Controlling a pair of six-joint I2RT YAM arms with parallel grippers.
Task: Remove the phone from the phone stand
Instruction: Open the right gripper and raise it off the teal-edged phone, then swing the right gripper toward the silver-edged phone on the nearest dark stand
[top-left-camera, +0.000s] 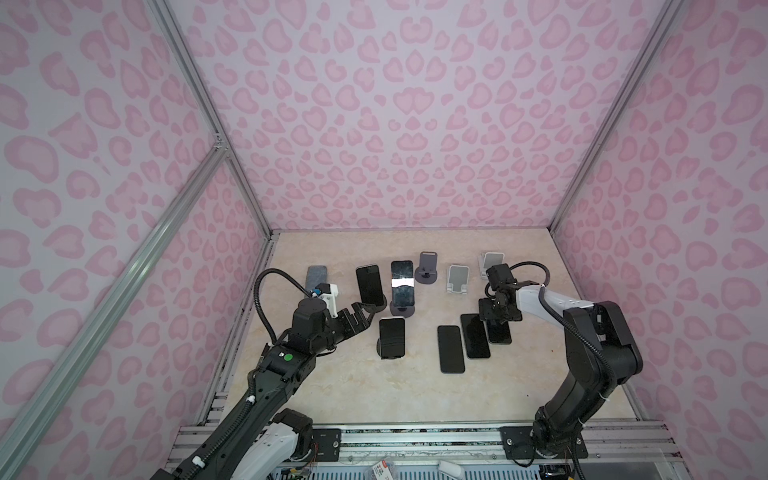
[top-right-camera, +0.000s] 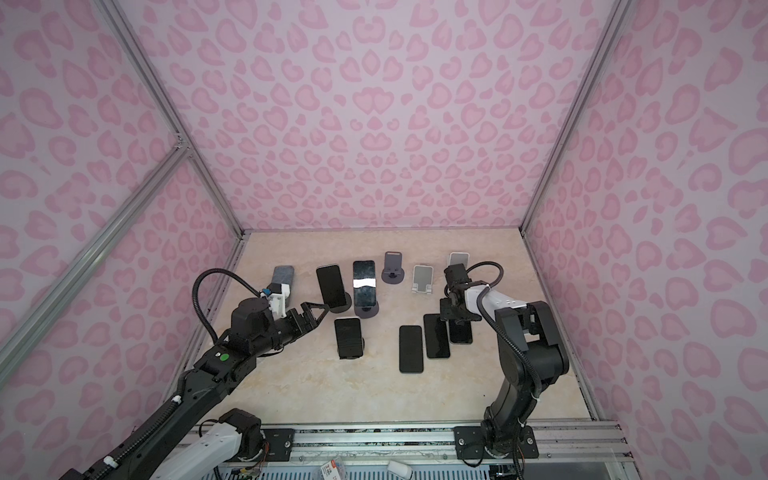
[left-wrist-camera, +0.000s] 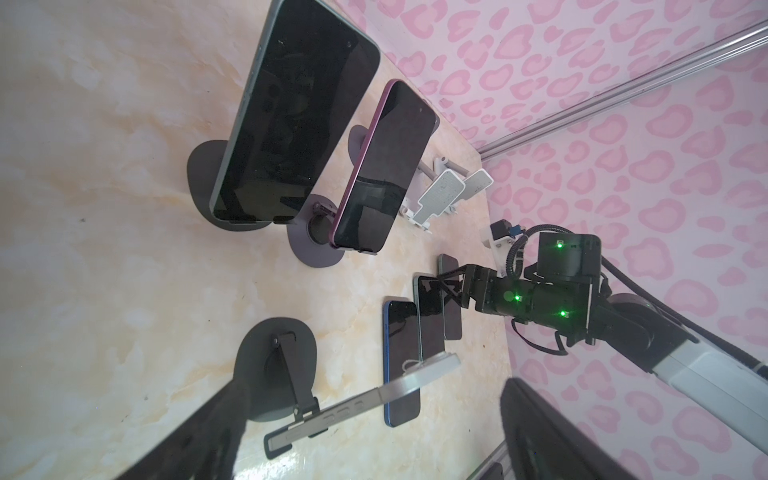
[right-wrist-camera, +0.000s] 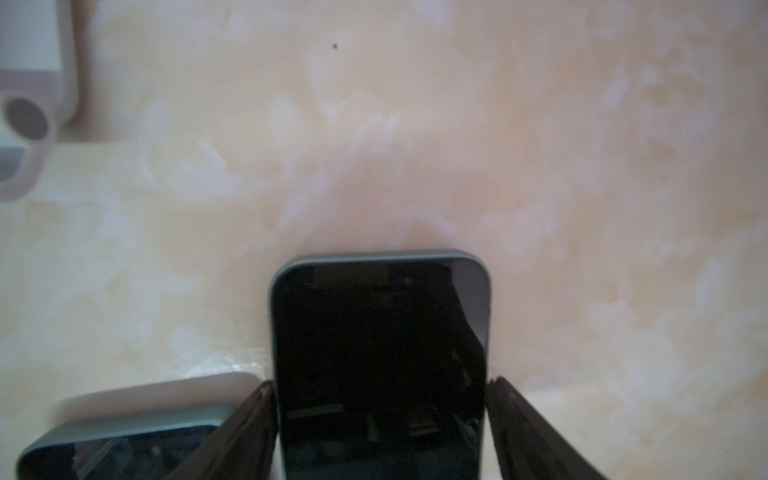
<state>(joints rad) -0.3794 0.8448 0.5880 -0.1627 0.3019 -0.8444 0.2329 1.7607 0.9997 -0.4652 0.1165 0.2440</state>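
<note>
Right tool (right-wrist-camera: 380, 383) is set astride the phone (right-wrist-camera: 380, 316) on the surface (right-wrist-camera: 415, 145); whether it is pinched cannot be told.

Phones on stands: three are leaning – left phone (top-left-camera: 369, 284), middle phone (top-left-camera: 402, 284), near phone (top-left-camera: 392, 337).
Phones on the table (top-left-camera: 332, 395): three are lying flat – left flat phone (top-left-camera: 451, 348), centre flat phone (top-left-camera: 475, 336), right flat phone (top-left-camera: 500, 334).
Empty stands: three are standing – purple stand (top-left-camera: 428, 268), white stand (top-left-camera: 458, 279), far white stand (top-left-camera: 493, 258).
Occupied stands (top-left-camera: 402, 311): three are carrying those leaning phones.
Grey slab (top-left-camera: 317, 277): one is leaning; phone or stand, I cannot tell.
Robot arms: two are reaching in – left arm (top-left-camera: 286, 365), right arm (top-left-camera: 590, 357).
</note>
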